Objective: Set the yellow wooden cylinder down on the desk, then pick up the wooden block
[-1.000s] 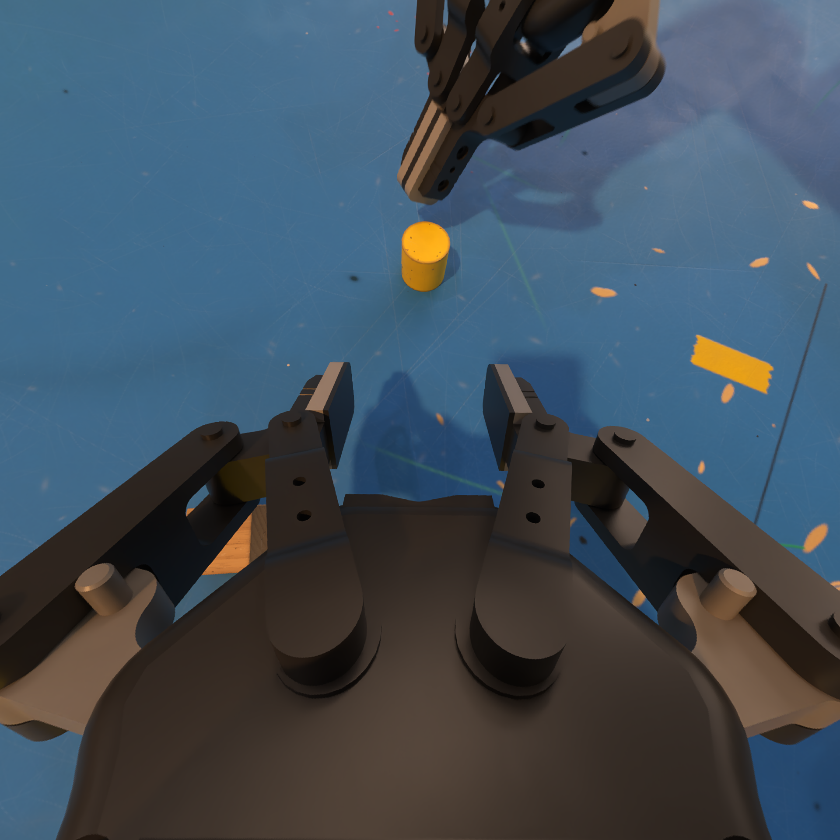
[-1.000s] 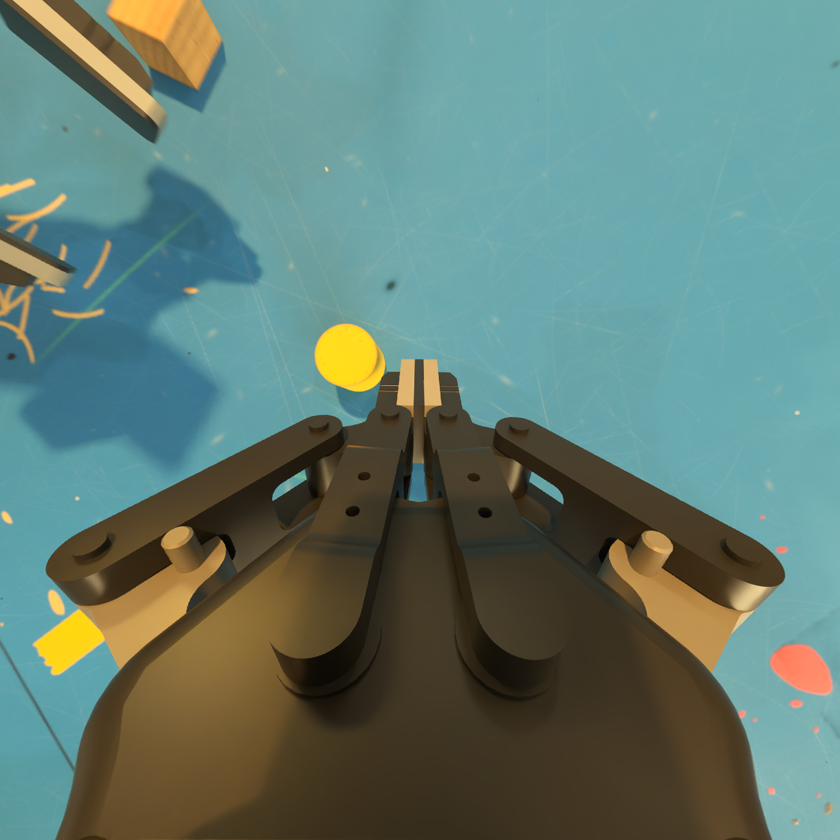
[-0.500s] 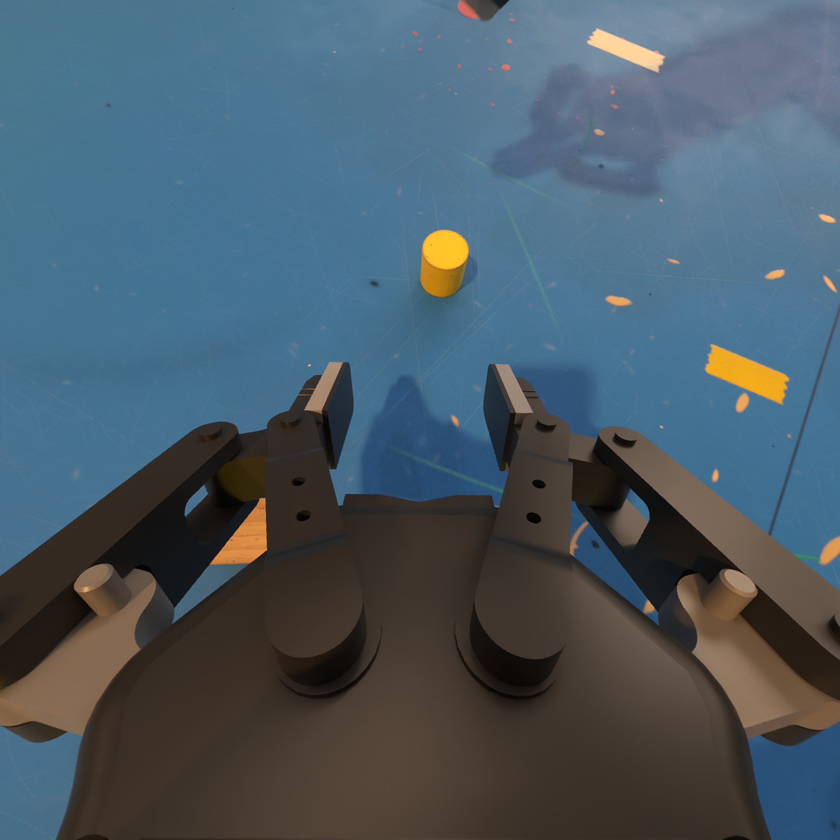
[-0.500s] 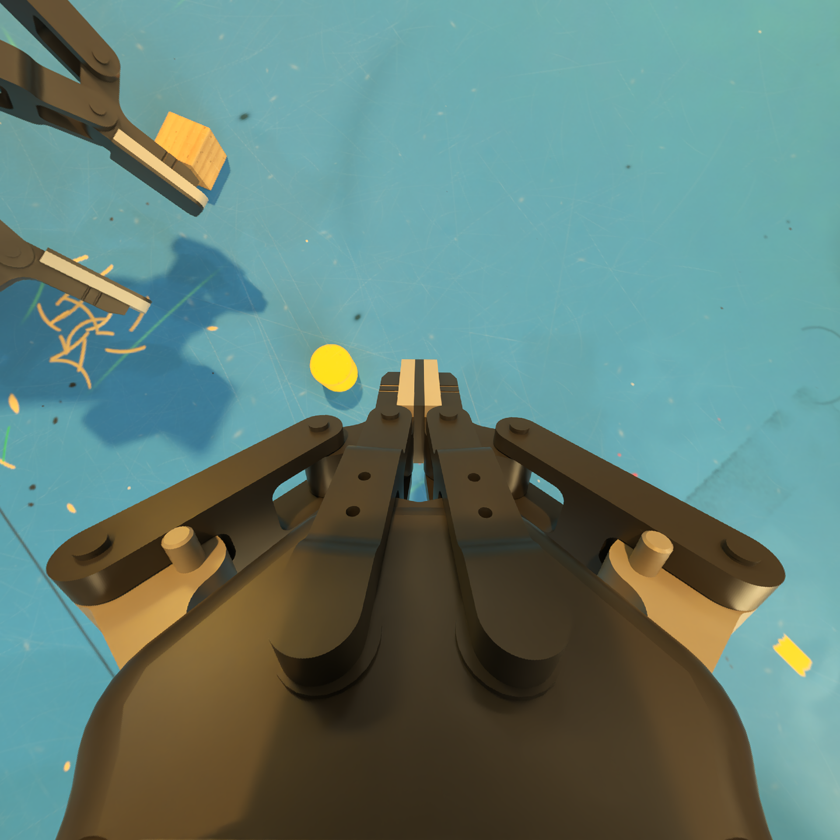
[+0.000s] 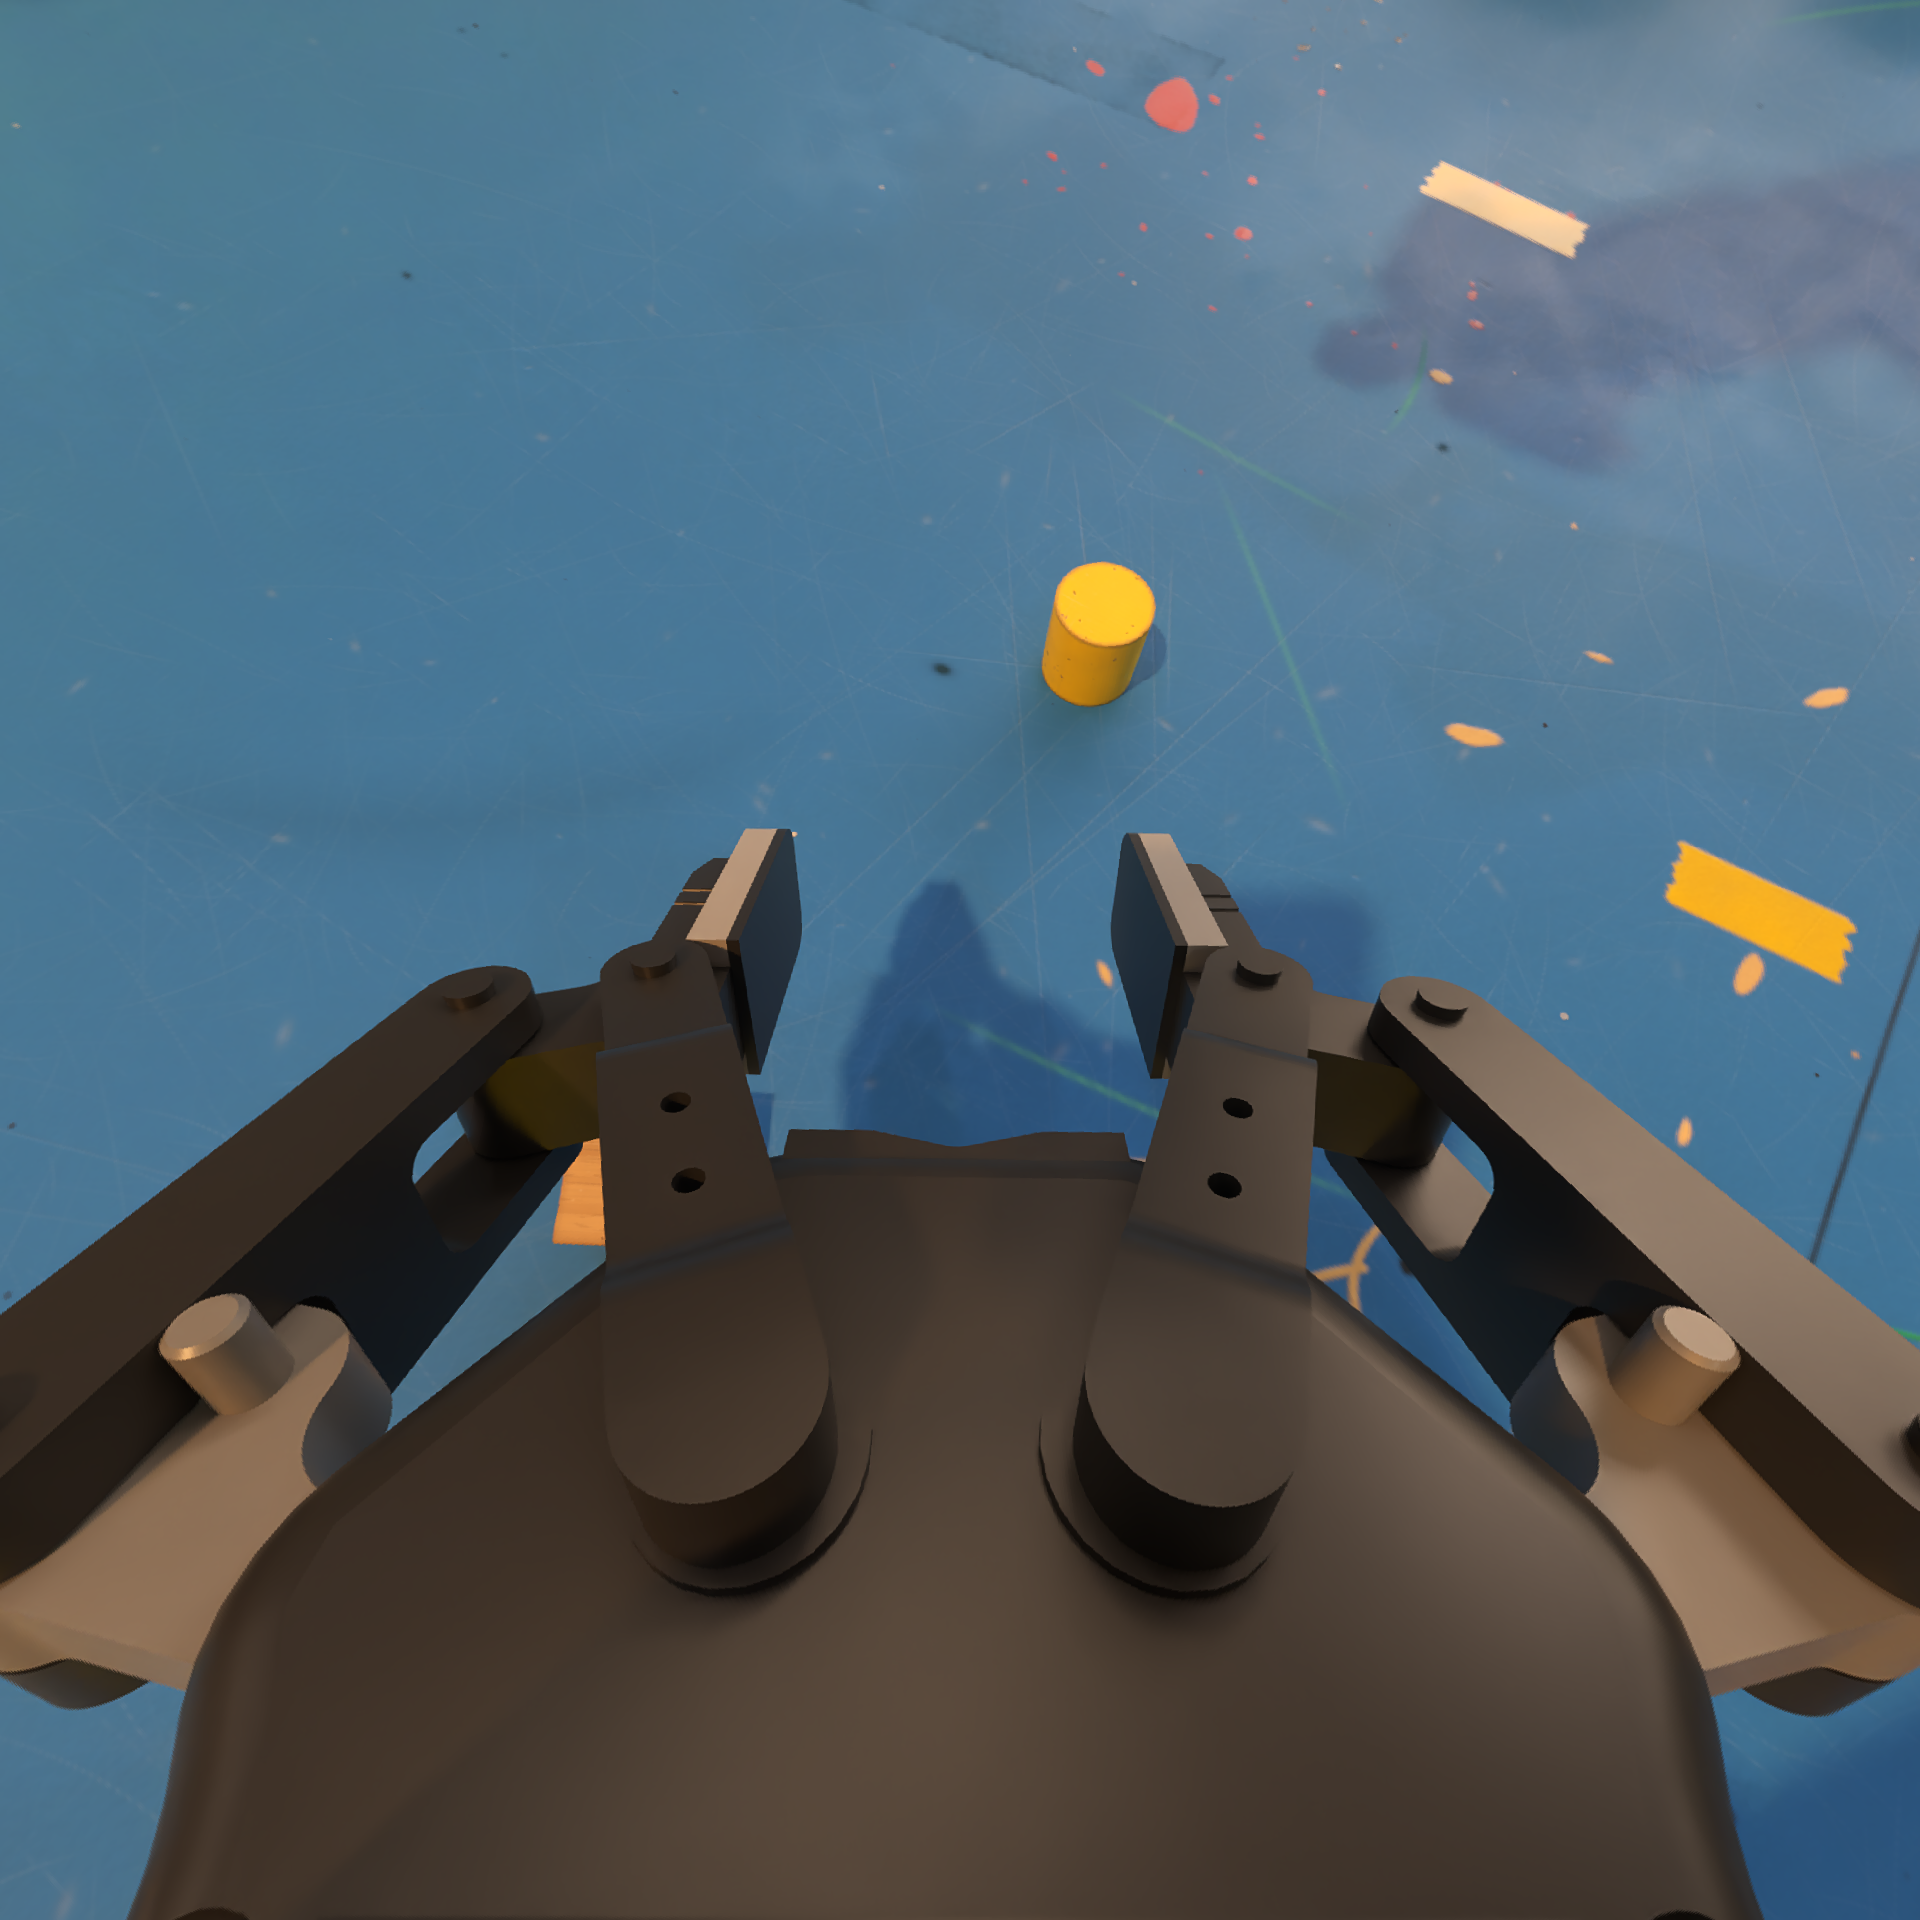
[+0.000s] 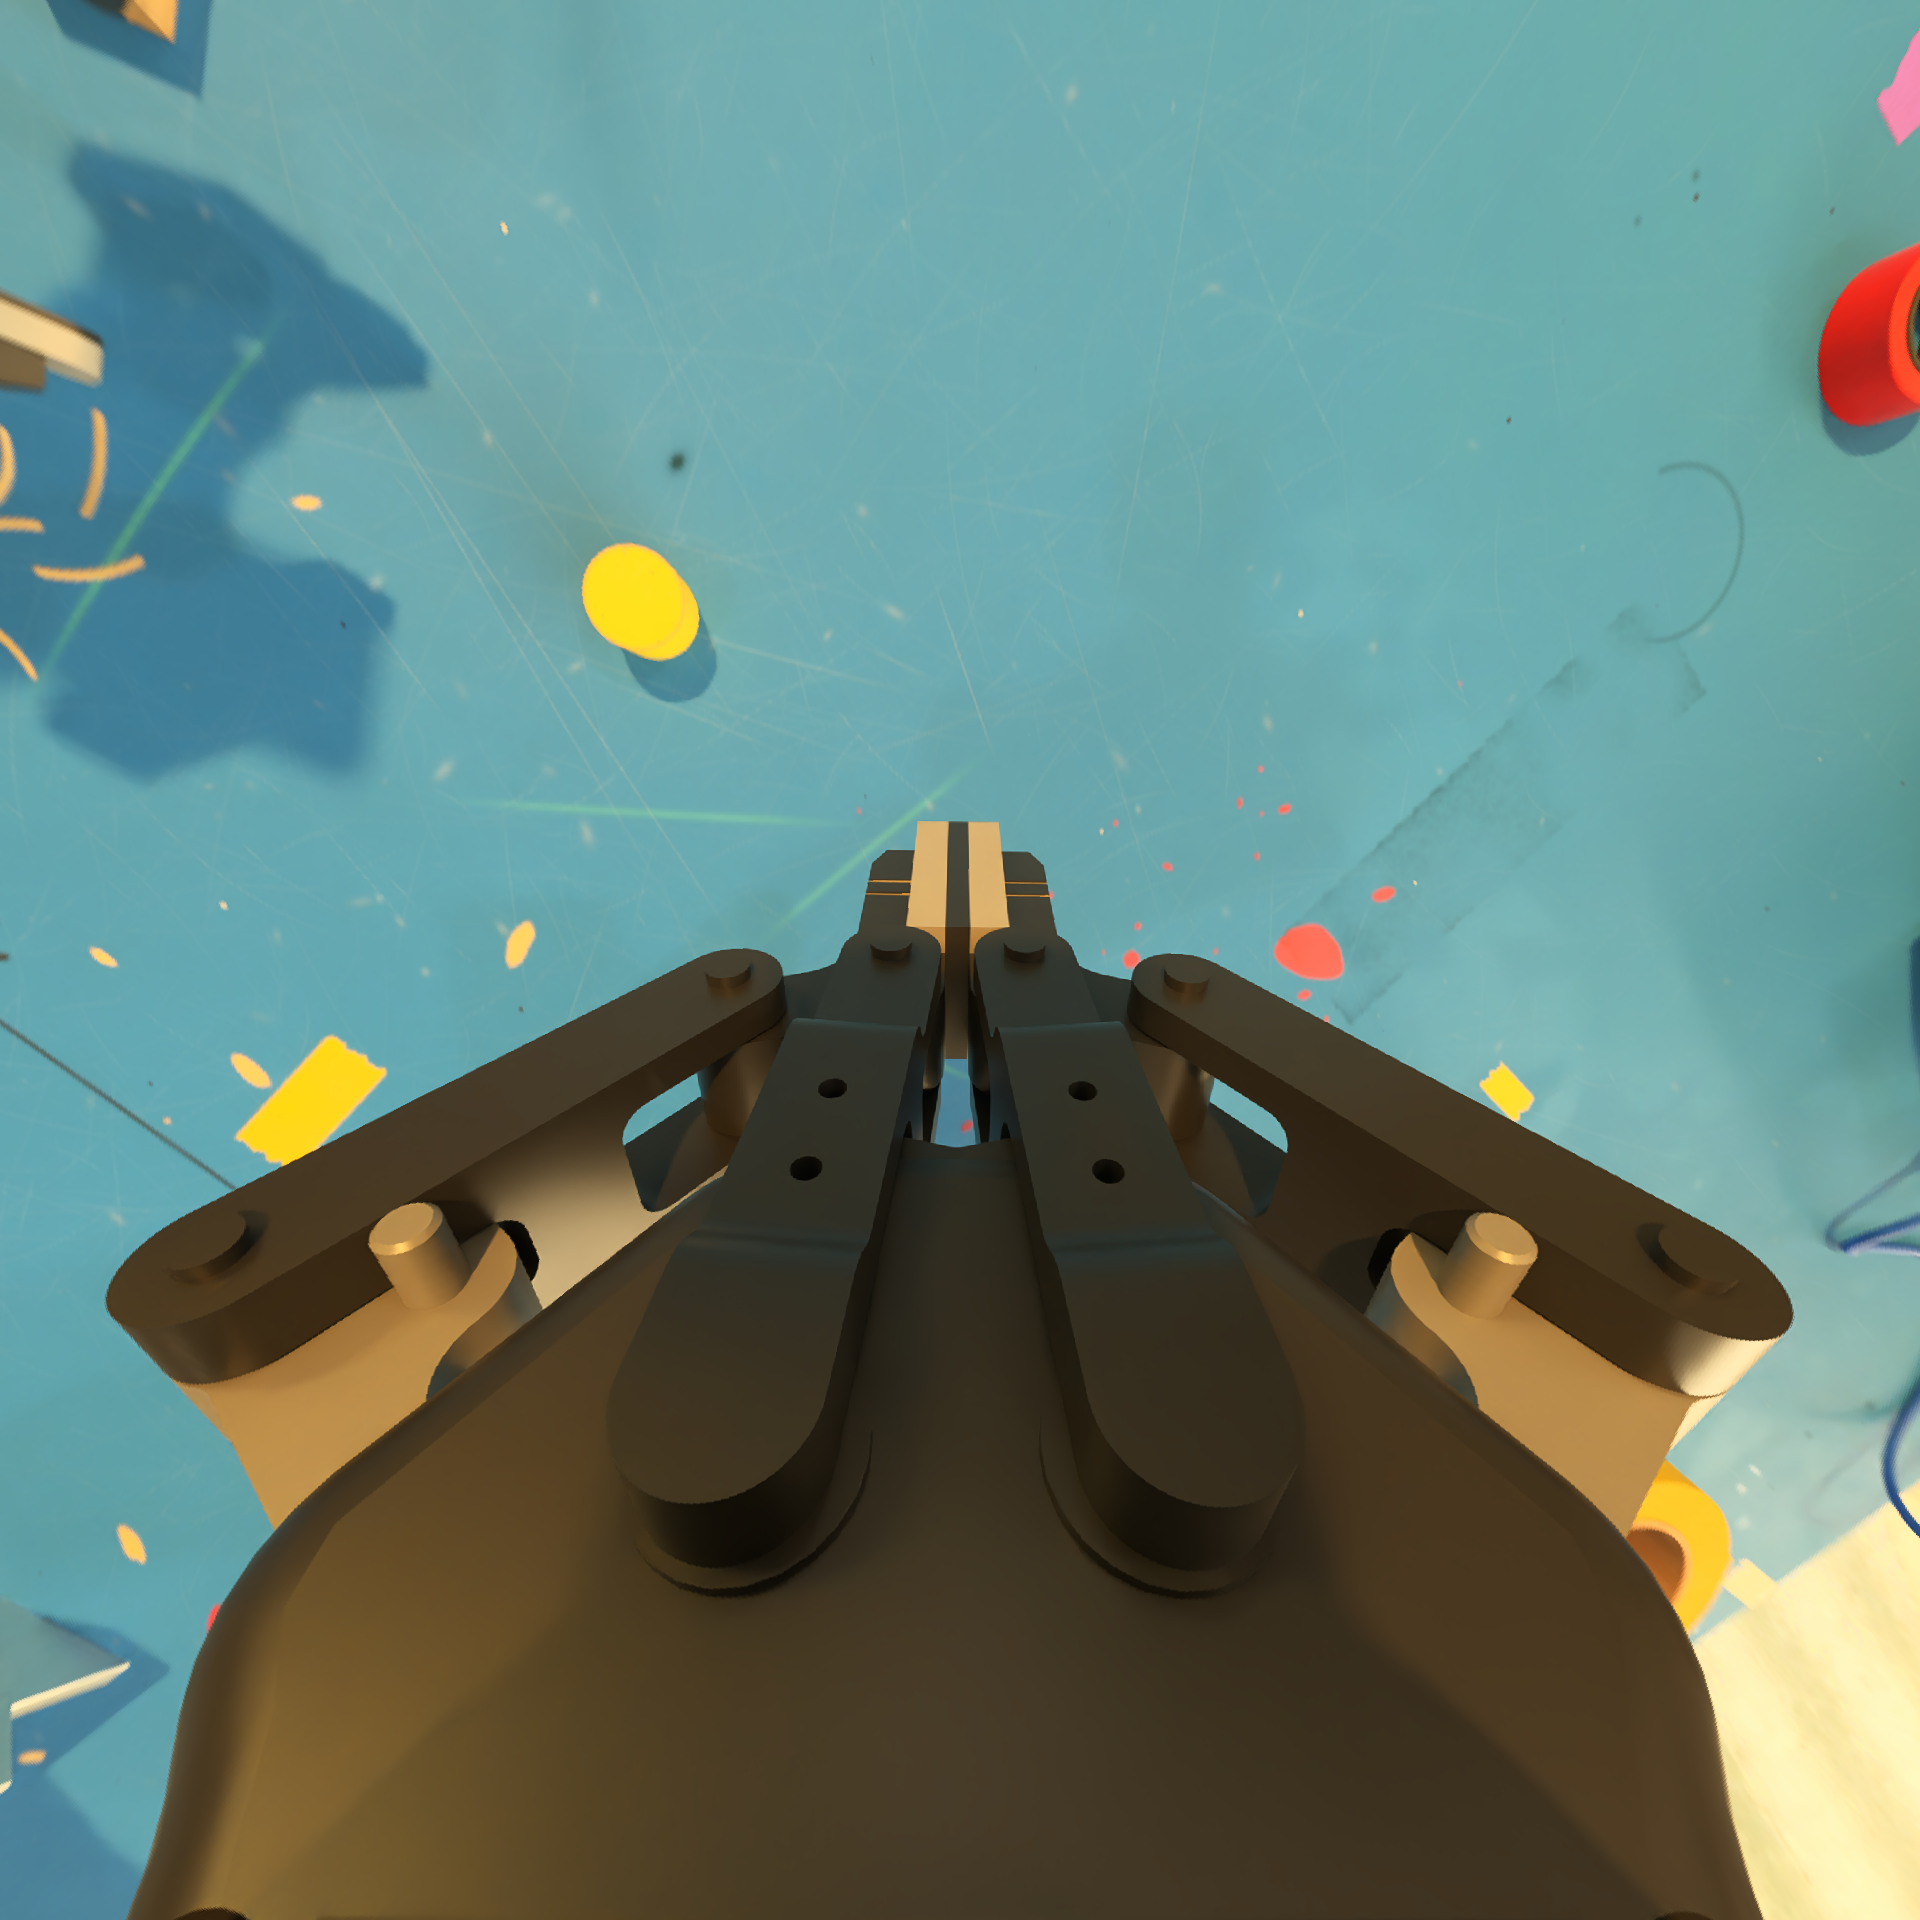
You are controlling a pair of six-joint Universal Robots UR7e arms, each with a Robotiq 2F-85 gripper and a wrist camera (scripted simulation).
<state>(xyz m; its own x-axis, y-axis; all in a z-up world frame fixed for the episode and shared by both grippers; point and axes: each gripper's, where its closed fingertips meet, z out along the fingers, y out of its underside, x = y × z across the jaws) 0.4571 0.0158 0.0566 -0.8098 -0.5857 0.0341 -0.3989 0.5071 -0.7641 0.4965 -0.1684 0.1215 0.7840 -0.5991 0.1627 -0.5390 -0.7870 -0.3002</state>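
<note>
The yellow wooden cylinder (image 5: 1096, 634) stands upright on the blue desk (image 5: 416, 468), ahead of my left gripper (image 5: 956, 904), which is open and empty above the desk. A sliver of the wooden block (image 5: 580, 1195) shows under the left gripper's left finger linkage; most of it is hidden. In the right wrist view the cylinder (image 6: 637, 601) is seen from above, well ahead and left of my right gripper (image 6: 956, 862), which is shut with nothing between its pads. A corner of the wooden block (image 6: 151, 16) peeks in at the top left edge.
A red tape roll (image 6: 1875, 338) lies at the right edge and a yellow tape roll (image 6: 1683, 1548) at the lower right beside a pale sheet (image 6: 1829, 1714). Yellow tape strips (image 5: 1756, 925), a beige strip (image 5: 1501, 208), red paint spots (image 5: 1172, 104) and wood shavings (image 6: 83, 499) mark the desk.
The right gripper has risen and drawn back from the cylinder, staying shut; it has left the left wrist view. The left gripper has stayed open and shifted only slightly.
</note>
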